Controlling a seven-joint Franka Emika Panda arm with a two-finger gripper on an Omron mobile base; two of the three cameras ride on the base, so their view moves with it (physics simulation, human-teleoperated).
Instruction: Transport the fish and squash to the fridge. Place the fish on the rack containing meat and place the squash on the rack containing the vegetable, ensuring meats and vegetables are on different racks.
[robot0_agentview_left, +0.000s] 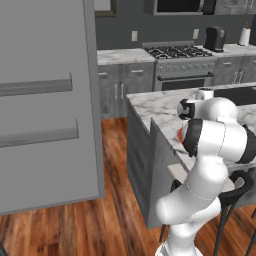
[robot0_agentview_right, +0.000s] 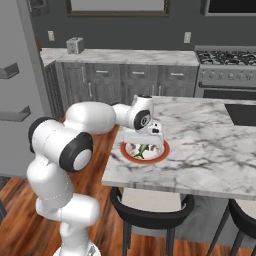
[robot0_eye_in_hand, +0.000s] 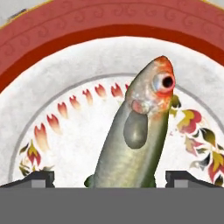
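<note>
The fish (robot0_eye_in_hand: 140, 140), grey-green with an orange-red head, lies on a white plate with a red rim (robot0_eye_in_hand: 52, 39). My gripper (robot0_eye_in_hand: 109, 179) is open and low over it. One dark fingertip (robot0_eye_in_hand: 37, 178) stands on each side of the fish's body, and both are apart from it. From the right base view, the gripper (robot0_agentview_right: 144, 145) hangs over the plate (robot0_agentview_right: 161, 154) near the island's left edge, with the fish (robot0_agentview_right: 141, 151) under it. The fridge door (robot0_agentview_left: 45, 100) with two bar rails stands at the left. The squash is out of view.
The marble island (robot0_agentview_right: 200, 145) has dark stools (robot0_agentview_right: 150, 207) along its near side. A stove (robot0_agentview_left: 182, 62) and grey cabinets (robot0_agentview_right: 125, 80) line the back wall. Wooden floor (robot0_agentview_left: 115, 160) runs between island and fridge door.
</note>
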